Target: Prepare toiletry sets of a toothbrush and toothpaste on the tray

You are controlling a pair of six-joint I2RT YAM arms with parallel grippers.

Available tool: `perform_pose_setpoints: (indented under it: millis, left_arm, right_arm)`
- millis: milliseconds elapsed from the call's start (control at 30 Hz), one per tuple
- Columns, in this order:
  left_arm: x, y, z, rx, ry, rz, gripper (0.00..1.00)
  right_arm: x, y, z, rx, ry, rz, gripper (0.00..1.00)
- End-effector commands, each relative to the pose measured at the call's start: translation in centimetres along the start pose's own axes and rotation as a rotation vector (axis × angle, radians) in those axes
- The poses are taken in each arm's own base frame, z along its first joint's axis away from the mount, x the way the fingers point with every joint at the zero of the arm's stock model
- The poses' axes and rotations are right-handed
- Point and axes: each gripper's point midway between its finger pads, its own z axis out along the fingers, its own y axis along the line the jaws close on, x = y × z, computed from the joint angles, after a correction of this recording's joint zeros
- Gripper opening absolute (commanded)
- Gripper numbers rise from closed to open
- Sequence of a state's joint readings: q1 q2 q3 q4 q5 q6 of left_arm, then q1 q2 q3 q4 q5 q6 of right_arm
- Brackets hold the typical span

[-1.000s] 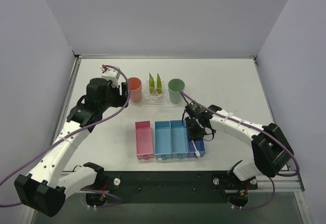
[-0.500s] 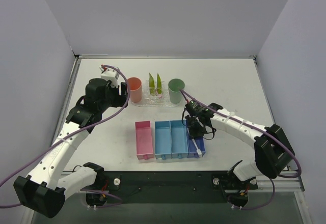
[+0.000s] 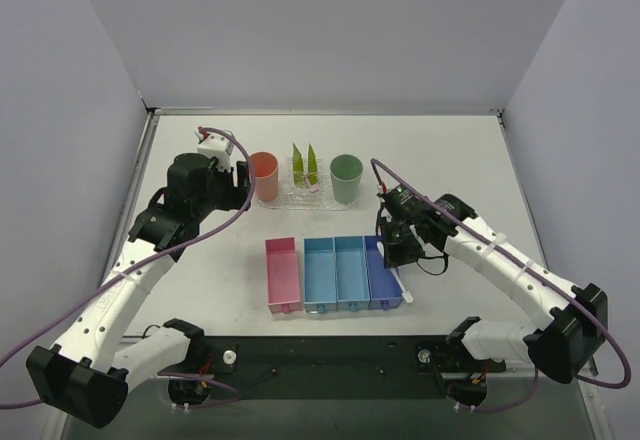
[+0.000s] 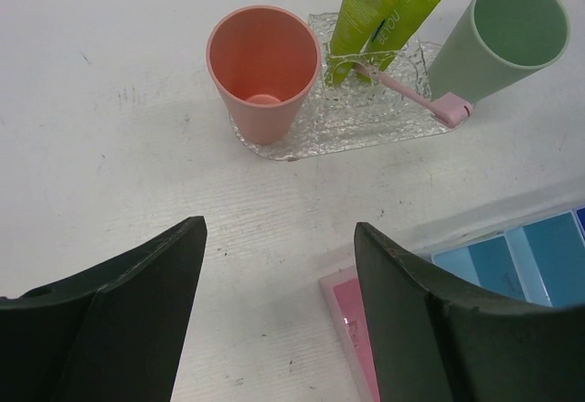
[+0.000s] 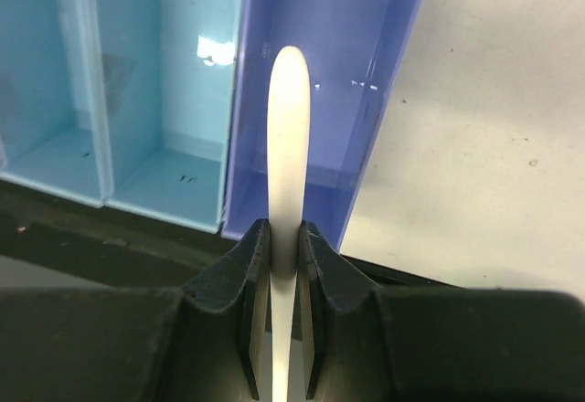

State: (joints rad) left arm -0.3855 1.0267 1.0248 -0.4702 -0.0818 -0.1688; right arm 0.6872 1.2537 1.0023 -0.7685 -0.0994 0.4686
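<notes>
The clear bumpy tray [image 4: 302, 137] [image 3: 283, 198] lies at the back of the table. On it stand an orange cup [image 4: 263, 71] [image 3: 264, 175], two yellow-green toothpaste tubes [image 4: 379, 14] [image 3: 305, 164] and a green cup [image 4: 498, 37] [image 3: 346, 177]. One pink toothbrush [image 4: 416, 96] lies across the tray. My right gripper [image 5: 285, 238] [image 3: 397, 252] is shut on the second toothbrush [image 5: 287, 146] [image 3: 400, 285], held above the dark blue bin [image 5: 366, 82] [image 3: 383, 278]. My left gripper [image 4: 279, 315] [image 3: 240, 182] is open and empty, left of the orange cup.
A row of bins sits near the front: a pink bin [image 3: 282, 275] [image 4: 352, 329], two light blue bins [image 3: 335, 273] [image 5: 110, 82], and the dark blue one. The table's front edge lies just below them.
My right gripper has lifted the toothbrush out of the dark blue bin and hardly shifted sideways. The left arm has not moved.
</notes>
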Motion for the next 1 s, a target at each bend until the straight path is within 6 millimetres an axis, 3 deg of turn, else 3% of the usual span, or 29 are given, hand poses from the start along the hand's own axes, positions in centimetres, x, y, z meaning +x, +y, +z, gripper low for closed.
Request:
perform_pose_setpoints:
  millis: [0,67,100,167,233,300,333,400,433,500,533,700,833,967]
  left_arm:
    - [-4.3,-0.3,-1.5,0.005,-0.101,0.015,0.76]
    - [-6.1,-1.1,-1.7,0.034,-0.127,0.015,0.77]
    - [-6.6,-1.4,-1.7,0.046,-0.127,0.013,0.77]
    - [-7.6,-2.3,-1.3,0.089,-0.121,-0.009,0.77]
    - [-9.6,-4.2,-2.0,0.180,-0.145,-0.022,0.77]
    - [-11.1,-5.5,-2.3,0.248,-0.159,-0.033,0.77]
    - [-11.4,-6.7,-2.7,0.311,-0.152,-0.047,0.77]
    - [-12.2,-8.0,-3.2,0.380,-0.163,-0.065,0.77]
    - [-12.5,-9.1,-3.8,0.444,-0.159,-0.085,0.77]
    - [-13.3,-10.5,-4.8,0.541,-0.171,-0.107,0.78]
    - [-13.5,-11.0,-5.2,0.572,-0.167,-0.150,0.78]
    - [-14.4,-13.0,-6.9,0.744,-0.188,-0.244,0.79]
    - [-13.7,-14.1,-6.8,0.842,-0.153,-0.346,0.79]
    - [-13.1,-14.3,-5.8,0.892,-0.148,-0.411,0.79]
  right_arm:
    - [-1.8,0.4,-5.9,-0.048,-0.079,-0.002,0.00]
    - [-3.9,0.6,-6.9,-0.064,-0.130,0.027,0.00]
    - [-5.8,1.3,-8.4,-0.100,-0.187,0.039,0.00]
    - [-9.0,2.3,-9.2,-0.143,-0.261,0.063,0.00]
    - [-13.1,4.4,-11.4,-0.229,-0.393,0.074,0.00]
    - [-15.8,5.9,-12.0,-0.285,-0.460,0.093,0.00]
    - [-18.3,7.2,-13.6,-0.348,-0.556,0.095,0.00]
    - [-20.8,8.4,-14.4,-0.404,-0.641,0.105,0.00]
    - [-23.0,9.6,-15.8,-0.469,-0.737,0.119,0.00]
    - [-25.0,10.6,-16.8,-0.530,-0.822,0.127,0.00]
    - [-26.6,11.4,-18.3,-0.586,-0.903,0.139,0.00]
    - [-29.9,13.6,-20.6,-0.683,-1.040,0.119,0.00]
    - [-31.5,15.2,-22.6,-0.793,-1.119,0.122,0.00]
    - [-31.9,16.2,-24.1,-0.885,-1.160,0.136,0.00]
